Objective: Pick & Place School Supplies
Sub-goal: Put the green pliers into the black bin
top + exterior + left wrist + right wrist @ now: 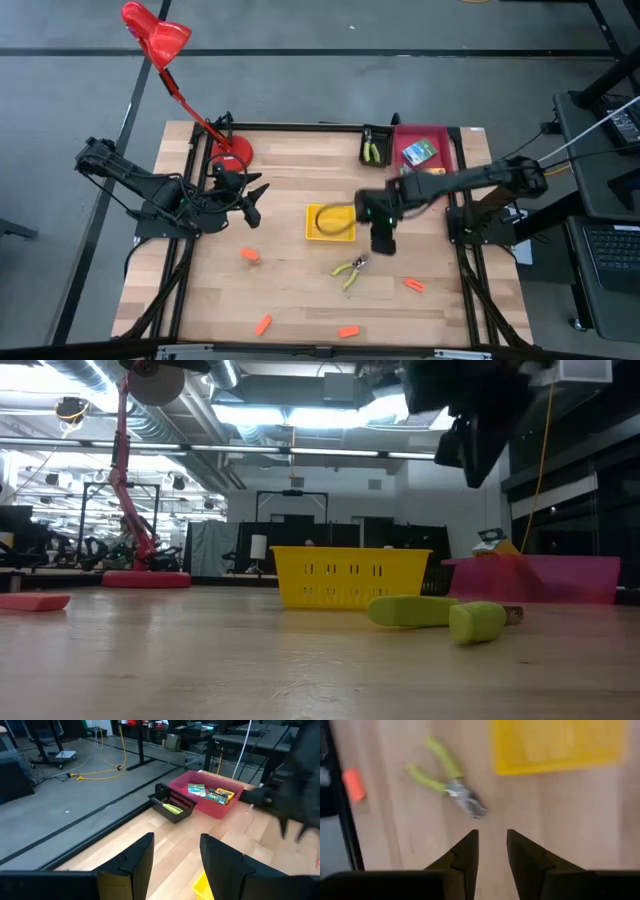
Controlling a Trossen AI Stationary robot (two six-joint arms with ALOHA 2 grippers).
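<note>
— What is being shown on the table (300, 300)?

— A pale wooden top is being framed by black rails. A yellow tray (330, 222) is sitting mid-table; a green-handled tool (350, 269) is lying just in front of it. Four orange pieces are being left scattered, one (249, 255) left of the tool, one (414, 286) to its right, two near the front edge. At the back, a black bin (375, 146) is holding a second tool, and a red bin (428, 148) beside it is holding printed boxes (210, 793). A red lamp (158, 38) is standing at the back left corner.

— And the grippers?

— The right gripper (492, 851) is being held over the wood between tray and tool, fingers parted, nothing grasped. The left gripper (176, 857) is being held near the lamp base, fingers spread and empty.

— The room?

— Grey floor, cables, desks and ceiling lights are being seen beyond.
</note>
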